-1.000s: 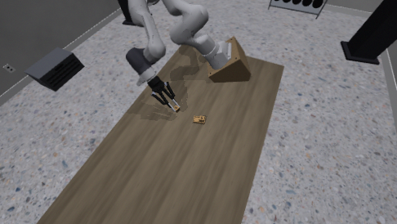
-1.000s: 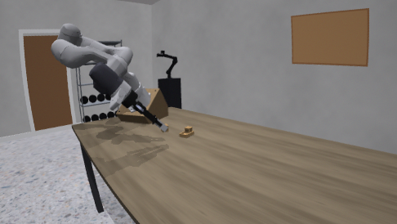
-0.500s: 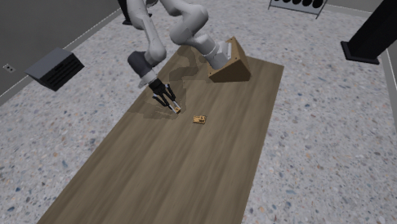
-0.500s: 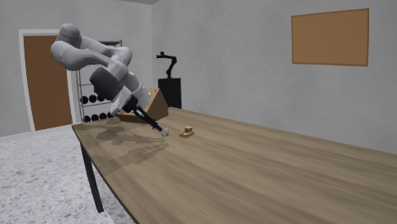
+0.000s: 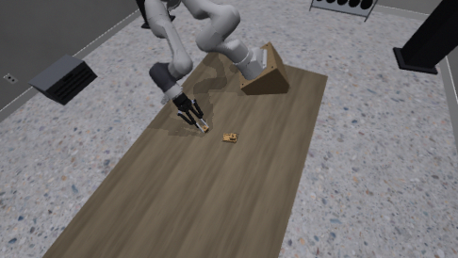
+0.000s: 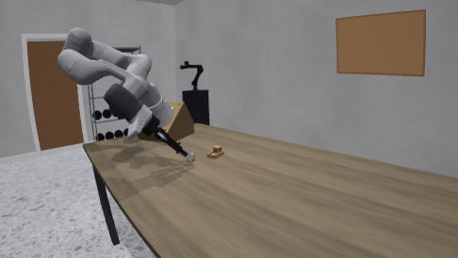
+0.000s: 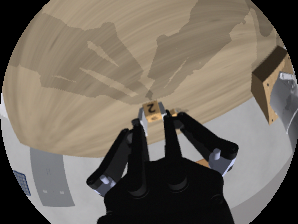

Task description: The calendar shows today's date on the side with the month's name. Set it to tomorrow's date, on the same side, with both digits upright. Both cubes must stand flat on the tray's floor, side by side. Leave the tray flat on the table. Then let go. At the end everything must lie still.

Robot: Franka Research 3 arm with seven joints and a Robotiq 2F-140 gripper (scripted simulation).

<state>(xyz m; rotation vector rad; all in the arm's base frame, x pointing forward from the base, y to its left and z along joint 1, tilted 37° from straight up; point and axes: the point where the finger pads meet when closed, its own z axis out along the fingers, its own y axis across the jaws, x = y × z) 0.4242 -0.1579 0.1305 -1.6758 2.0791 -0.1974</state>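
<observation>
Evidently I have my gripper point(image 5: 203, 126) point(image 6: 189, 157) point(image 7: 152, 110) clamped on one number cube point(image 5: 205, 128) point(image 6: 192, 156) point(image 7: 151, 108), a fingertip pressed to each of two opposite sides, so that the face with a 2 is left bare to the wrist view; I come at it on a slant, probably to turn it and bring another digit round, though which digit is wanted I cannot tell, since the date is too small to read; the calendar tray point(image 5: 226, 140) point(image 6: 214, 154) sits on the table point(image 5: 188, 198) point(image 6: 292, 188) point(image 7: 60, 115) just beside my grip, apart from my cube, with the other cube point(image 5: 233, 137) point(image 6: 217, 148) standing up from it, and room seems left next to that one for mine; my cube is low over the wood, whether touching it I cannot tell; I judge that I should square it before lowering it in, as a tilted cube could catch the tray's edge or nudge its neighbour
</observation>
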